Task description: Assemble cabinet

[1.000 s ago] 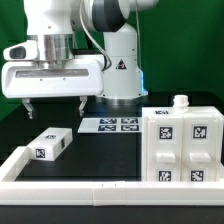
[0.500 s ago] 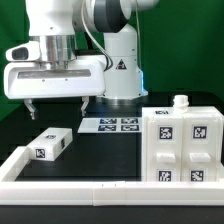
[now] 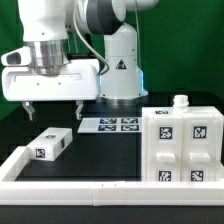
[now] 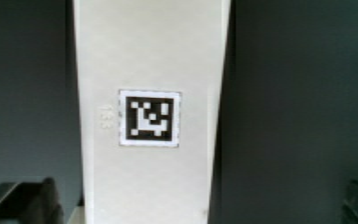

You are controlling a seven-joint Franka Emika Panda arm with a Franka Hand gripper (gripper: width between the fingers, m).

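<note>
The cabinet [image 3: 182, 145] is a white blocky box with several black-and-white tags, standing on the exterior view's right. A loose white panel [image 3: 49, 144] with tags lies on the black table on the exterior view's left. It fills the wrist view as a long white strip [image 4: 153, 110] with a tag in its middle. My gripper [image 3: 53, 106] hangs above that panel, clear of it, with its fingers spread apart and nothing between them. In the wrist view the dark fingertips [image 4: 25, 200] show at both lower corners, either side of the panel.
The marker board [image 3: 111, 125] lies flat on the table behind the panel, in front of the arm's base. A white rail frame [image 3: 70, 188] edges the table's front and side. A small white knob [image 3: 180, 101] stands on top of the cabinet.
The gripper has shifted a little toward the exterior view's left and slightly down, staying open above the loose panel.
</note>
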